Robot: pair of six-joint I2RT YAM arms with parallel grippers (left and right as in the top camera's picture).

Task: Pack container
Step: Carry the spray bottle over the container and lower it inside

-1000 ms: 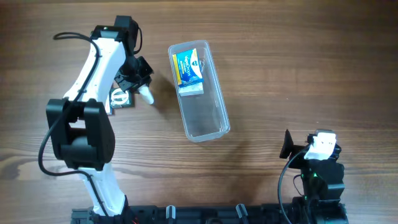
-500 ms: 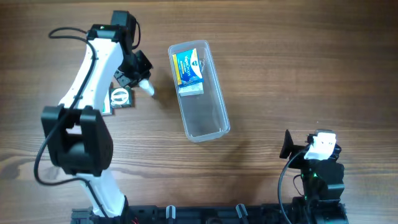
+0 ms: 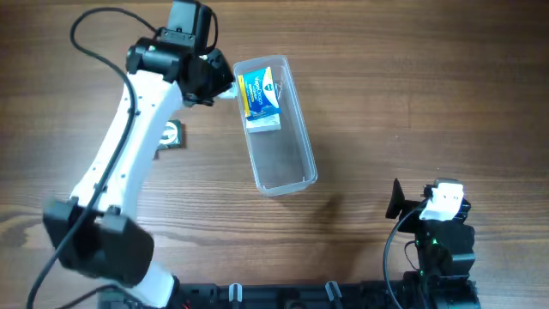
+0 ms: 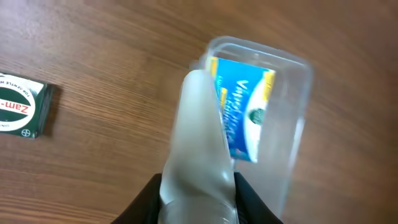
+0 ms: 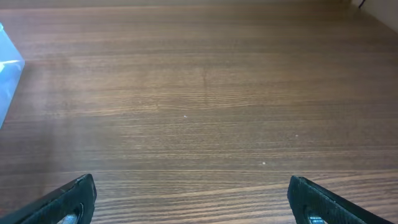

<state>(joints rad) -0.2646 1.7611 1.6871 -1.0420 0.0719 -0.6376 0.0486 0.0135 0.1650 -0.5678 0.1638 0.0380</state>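
The clear plastic container (image 3: 287, 163) lies at the table's middle, with a blue and yellow box (image 3: 260, 96) in its far end. Both show in the left wrist view, the container (image 4: 292, 118) and the blue box (image 4: 245, 115). My left gripper (image 3: 221, 86) is shut on a small whitish tube (image 4: 199, 149) and holds it at the container's far left rim. A dark green Zam box (image 3: 171, 135) lies on the table left of the container; it also shows in the left wrist view (image 4: 23, 109). My right gripper (image 5: 193, 199) is open and empty at the near right.
The right arm's base (image 3: 437, 232) sits at the near right edge. A corner of the container (image 5: 7, 68) shows at the left of the right wrist view. Bare wooden table (image 3: 412, 94) lies to the right of the container.
My left gripper has moved up and to the right with the whitish tube, from beside the green box to the container's far left rim. The right arm has not moved.
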